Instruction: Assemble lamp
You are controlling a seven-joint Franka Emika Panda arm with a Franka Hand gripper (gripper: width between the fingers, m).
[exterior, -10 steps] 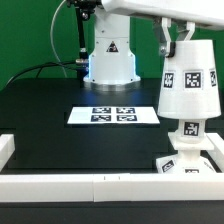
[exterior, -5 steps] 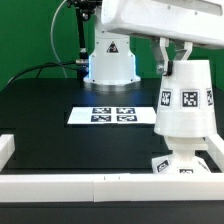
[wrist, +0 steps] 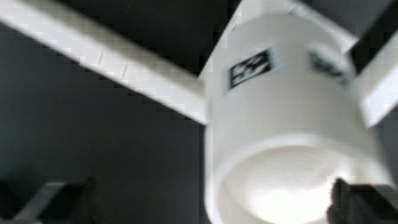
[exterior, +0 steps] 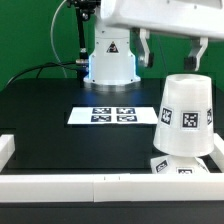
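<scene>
The shade (exterior: 186,116) sits over the base (exterior: 178,165), near the marker board (exterior: 115,115) on the exterior view's right. The gripper (exterior: 172,50) hangs above the shade, spread wide, pinching nothing.

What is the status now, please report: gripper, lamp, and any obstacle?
Gripper open, above the shade, not touching. Shade sits over the base, bulb hidden. Marker board clear to the side. No obstacle seen.

The marker board (exterior: 113,115) is lying flat on the black table (exterior: 45,110). White border rails (exterior: 70,185) are running along the table's near edge.
</scene>
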